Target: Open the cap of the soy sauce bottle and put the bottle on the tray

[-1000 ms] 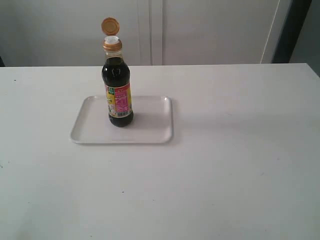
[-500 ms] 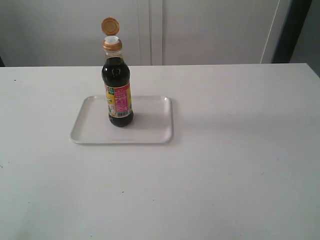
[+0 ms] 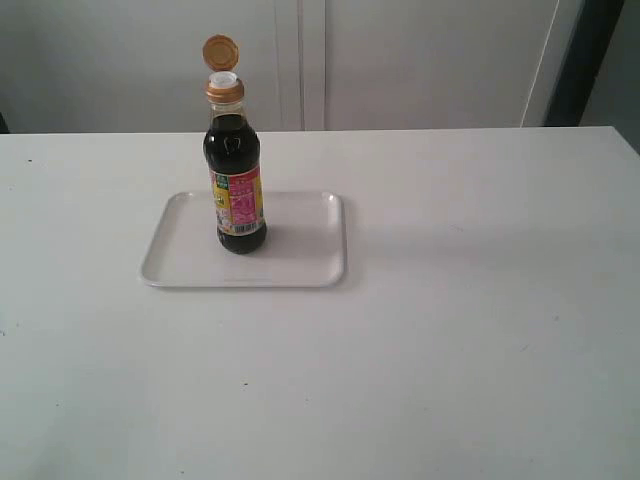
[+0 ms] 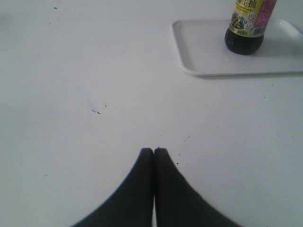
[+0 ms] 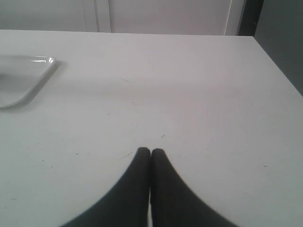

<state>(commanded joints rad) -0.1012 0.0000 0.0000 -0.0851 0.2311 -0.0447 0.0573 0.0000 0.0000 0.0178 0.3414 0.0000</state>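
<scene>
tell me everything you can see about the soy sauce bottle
The soy sauce bottle is small, of clear glass, filled with near-black liquid, with rounded shoulders and a narrow neck. A pink, yellow and green label with a barcode wraps its lower body. Its orange-gold flip cap stands hinged open above a whitish spout. It stands upright on the white tray, left of the tray's middle in the exterior view. Nothing else touches it; neither hand is near.

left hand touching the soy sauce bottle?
Apart. Left wrist view: shut left hand sits over bare table, well clear of the dark glass soy sauce bottle on the white tray.
</scene>
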